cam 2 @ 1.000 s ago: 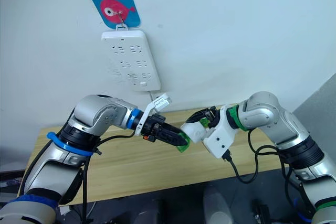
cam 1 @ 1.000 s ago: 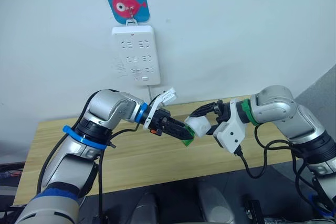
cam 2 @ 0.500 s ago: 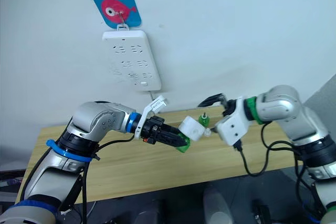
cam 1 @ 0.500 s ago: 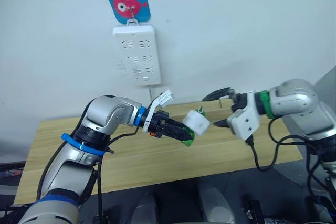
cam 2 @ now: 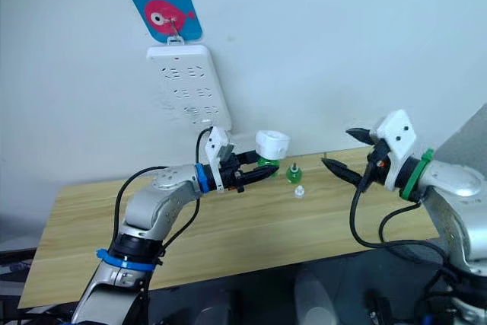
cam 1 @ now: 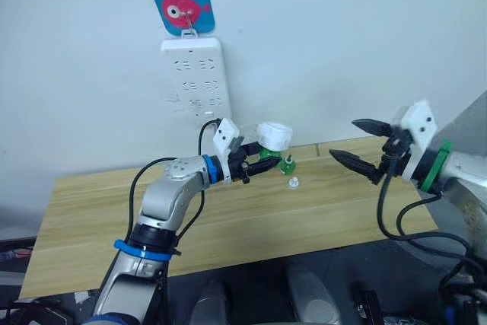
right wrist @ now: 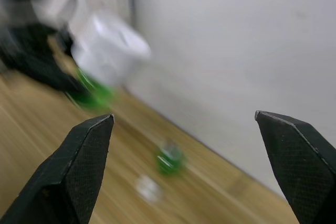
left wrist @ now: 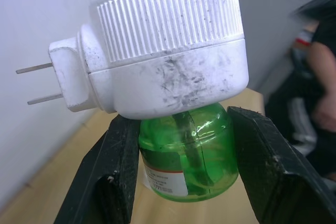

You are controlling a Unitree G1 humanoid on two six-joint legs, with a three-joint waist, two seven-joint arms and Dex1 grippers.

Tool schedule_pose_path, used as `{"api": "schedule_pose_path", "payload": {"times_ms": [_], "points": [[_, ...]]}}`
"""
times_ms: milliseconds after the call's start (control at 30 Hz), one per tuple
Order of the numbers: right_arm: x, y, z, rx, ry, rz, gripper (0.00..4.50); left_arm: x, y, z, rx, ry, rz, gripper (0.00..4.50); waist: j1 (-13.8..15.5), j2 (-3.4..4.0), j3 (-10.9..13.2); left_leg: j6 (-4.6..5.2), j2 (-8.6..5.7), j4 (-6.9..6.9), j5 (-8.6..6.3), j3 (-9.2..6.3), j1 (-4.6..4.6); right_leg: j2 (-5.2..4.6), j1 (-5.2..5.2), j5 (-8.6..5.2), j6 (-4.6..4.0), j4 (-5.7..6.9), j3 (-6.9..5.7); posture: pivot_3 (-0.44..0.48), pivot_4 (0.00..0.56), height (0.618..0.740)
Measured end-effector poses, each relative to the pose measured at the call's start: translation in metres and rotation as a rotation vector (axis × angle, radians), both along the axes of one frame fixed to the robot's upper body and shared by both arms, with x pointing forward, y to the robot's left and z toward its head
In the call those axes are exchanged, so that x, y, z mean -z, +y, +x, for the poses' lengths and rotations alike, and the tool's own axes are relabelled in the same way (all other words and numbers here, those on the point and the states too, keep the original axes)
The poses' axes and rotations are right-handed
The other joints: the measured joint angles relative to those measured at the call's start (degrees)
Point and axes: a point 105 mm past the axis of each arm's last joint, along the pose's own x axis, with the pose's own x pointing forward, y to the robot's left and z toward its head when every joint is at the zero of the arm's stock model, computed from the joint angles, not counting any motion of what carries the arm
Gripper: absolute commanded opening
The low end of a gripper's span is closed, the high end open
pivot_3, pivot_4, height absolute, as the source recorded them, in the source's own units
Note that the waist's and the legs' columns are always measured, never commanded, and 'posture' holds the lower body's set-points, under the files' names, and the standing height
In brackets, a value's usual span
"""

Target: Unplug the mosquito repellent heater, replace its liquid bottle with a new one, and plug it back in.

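Left gripper (cam 1: pixel 257 167) is clamped on the green bottle (left wrist: pixel 186 153), one finger on each side of it. The heater (left wrist: pixel 163 45) sits screwed on top of the bottle, just above the fingertips, held in the air over the table (cam 1: pixel 99 211) and below the power strip (cam 1: pixel 197 78) on the wall. In the left wrist view its two prongs (left wrist: pixel 38 83) point away from the fingers toward the wall, level and parallel.

Right gripper (cam 1: pixel 364 144) hangs well apart to the side, fingers spread wide, holding nothing. On the table beyond the left fingertips stand a second green bottle (cam 2: pixel 293 173) and, near it, a small white cap (cam 2: pixel 299 192).

Step in hand, as I judge it: plugging back in.

- Grip is on the bottle, not the heater body, so a push loads the threaded joint. Push straight along the prongs, no sideways lever.
- Raise the unit to a socket row first, then square the prongs to the slots before advancing.
- Advance slowly; the strip hangs from a hook (cam 1: pixel 186 30) and may swing back or tilt.
- The free right gripper could steady the strip's edge.
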Motion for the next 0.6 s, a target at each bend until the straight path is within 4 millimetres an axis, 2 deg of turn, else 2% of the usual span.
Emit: {"api": "schedule_pose_path", "payload": {"times_ms": [100, 200, 267, 367, 600], "points": [[-0.001, 0.023, -0.009, -0.030, 0.059, 0.122, 4.50, -0.001, -0.008, -0.003, 0.002, -0.049, -0.026, 2.27, -0.02, 0.00, 0.00, 0.00, -0.04, 0.02, 0.00, 0.00, -0.02, -0.01, 0.00, 0.00, 0.00, 0.01, 0.01, -0.262, 0.211, 0.734], [-0.004, 0.034, -0.006, 0.010, 0.063, 0.173, 4.50, -0.008, -0.008, -0.003, -0.008, -0.113, -0.033, 2.27, 0.05, 0.01, -0.01, 0.00, -0.05, 0.01, 0.00, -0.01, -0.01, -0.01, 0.00, 0.00, 0.00, 0.00, 0.00, -0.255, 0.210, 0.734], [0.002, 0.045, -0.002, 0.033, 0.091, 0.205, 4.50, -0.013, -0.011, -0.004, -0.005, -0.150, -0.055, 2.27, 0.02, 0.02, -0.01, 0.00, -0.05, -0.02, 0.00, -0.03, -0.01, 0.00, -0.01, 0.00, 0.00, -0.01, -0.03, -0.252, 0.209, 0.734], [0.004, 0.052, 0.001, 0.045, 0.102, 0.206, 4.50, -0.016, -0.015, -0.005, 0.007, -0.171, -0.068, 2.27, -0.05, 0.02, -0.01, 0.00, -0.05, -0.03, 0.00, -0.02, -0.03, 0.00, -0.02, 0.00, 0.00, -0.05, -0.02, -0.252, 0.209, 0.734], [0.003, 0.055, 0.010, 0.070, 0.100, 0.205, 4.50, -0.019, -0.016, -0.007, 0.027, -0.206, -0.057, 2.27, -0.10, 0.02, -0.01, 0.00, -0.04, -0.04, 0.00, -0.04, -0.02, 0.02, -0.02, 0.00, 0.00, -0.06, -0.05, -0.252, 0.206, 0.734]]}}
